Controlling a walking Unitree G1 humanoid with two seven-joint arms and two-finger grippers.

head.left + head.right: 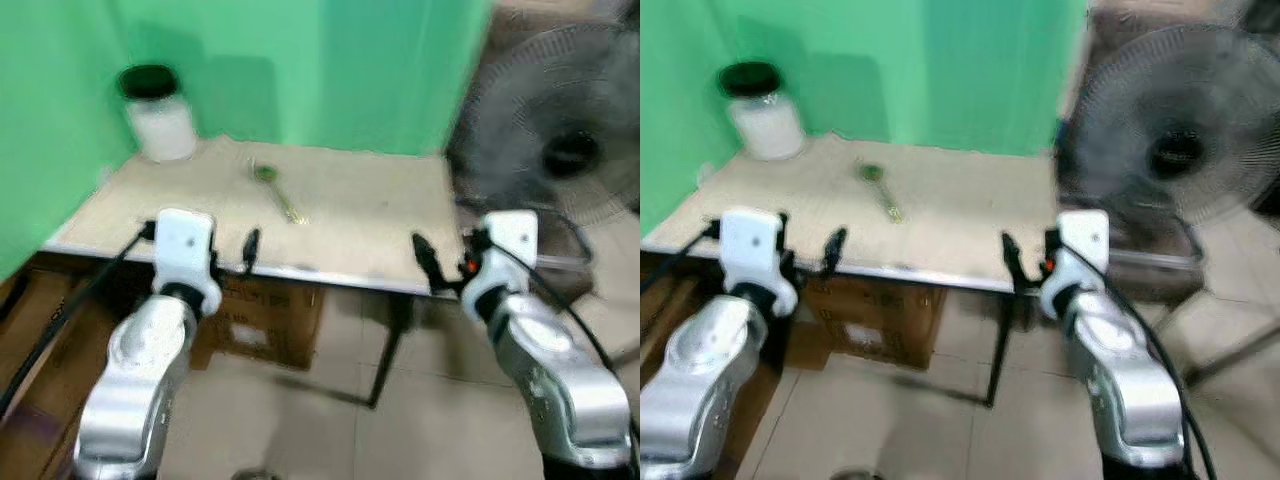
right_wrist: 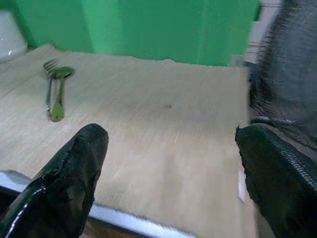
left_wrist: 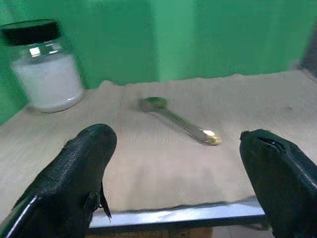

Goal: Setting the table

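Hovering at the surface (image 1: 370,215) edge, left gripper (image 3: 183,178) and right gripper (image 2: 168,173) fingers spread, released; spoon (image 1: 277,190) and fork (image 2: 48,82) mid-surface, jar (image 1: 157,112) back-left, fan (image 1: 560,125) right.

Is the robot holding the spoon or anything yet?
No, nothing is held. The left gripper and the right gripper are both open at the table's near edge. The spoon lies on the table ahead of them.

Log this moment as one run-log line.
stage: approaching table | left gripper: open, at near edge | right gripper: open, at near edge | spoon and fork: mid-table, untouched | jar: far left corner
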